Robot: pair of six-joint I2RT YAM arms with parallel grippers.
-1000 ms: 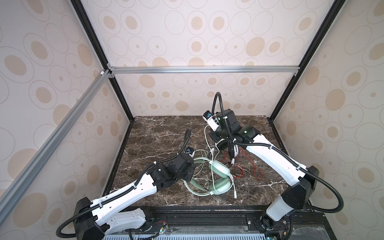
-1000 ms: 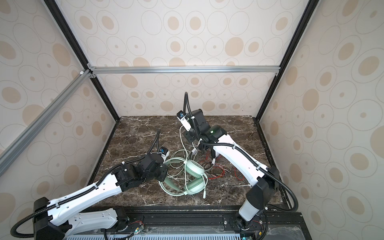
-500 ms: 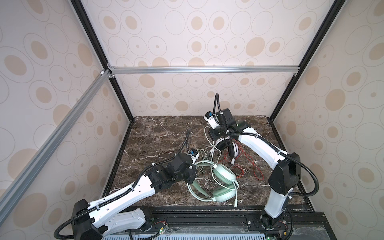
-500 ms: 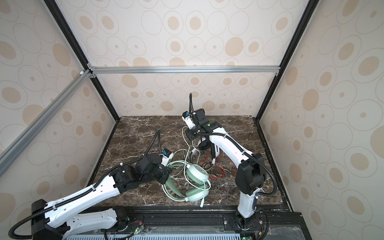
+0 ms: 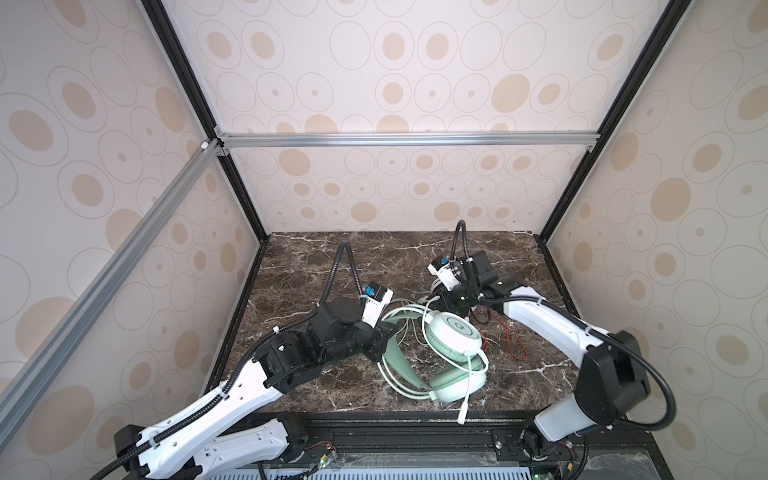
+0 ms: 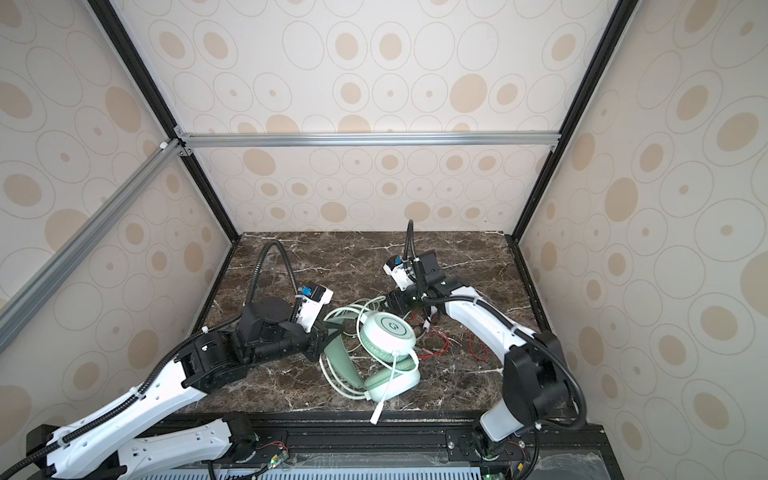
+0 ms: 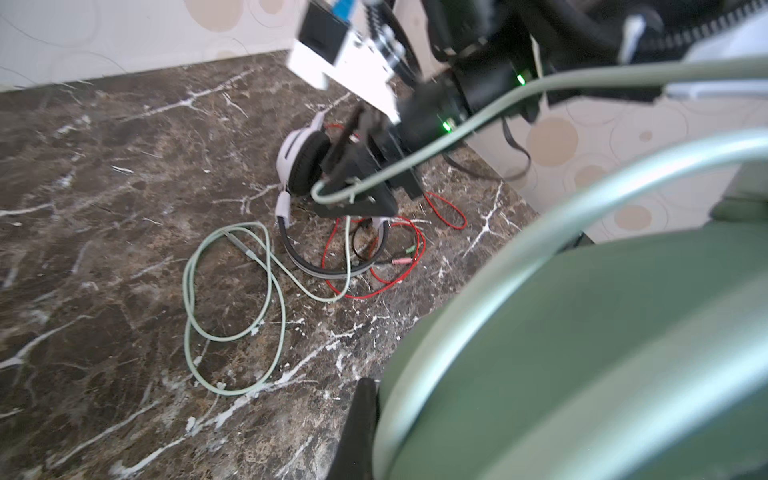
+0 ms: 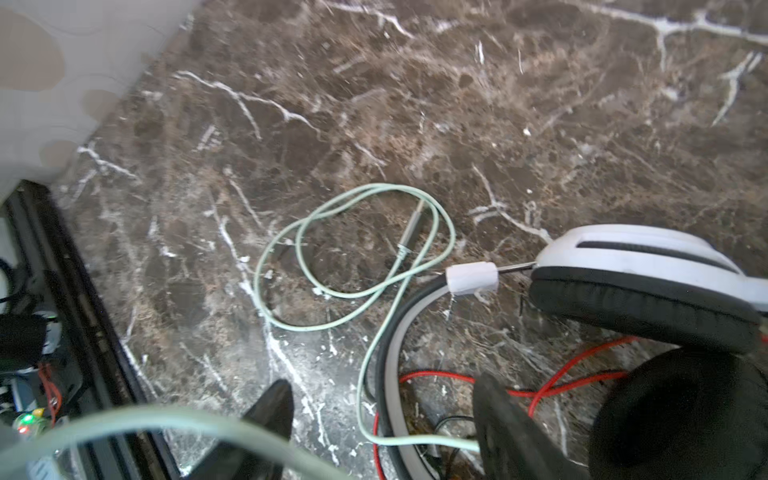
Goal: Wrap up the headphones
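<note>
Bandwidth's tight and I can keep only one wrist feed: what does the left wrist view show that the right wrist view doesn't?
Only the left wrist view: the mint-green headset, its headband close against the lens; the right gripper seen from outside, with the pale green cable draped across it; the pink and green plugs.
Only the right wrist view: the black edge rail.
Both: that cable's loose loops on the marble table, the white-and-black headset and the red cable.

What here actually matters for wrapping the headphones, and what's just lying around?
For the job: mint-green headset, pale green cable, white-and-black headset, red cable.
Just surroundings: marble tabletop, patterned walls, aluminium bar.
</note>
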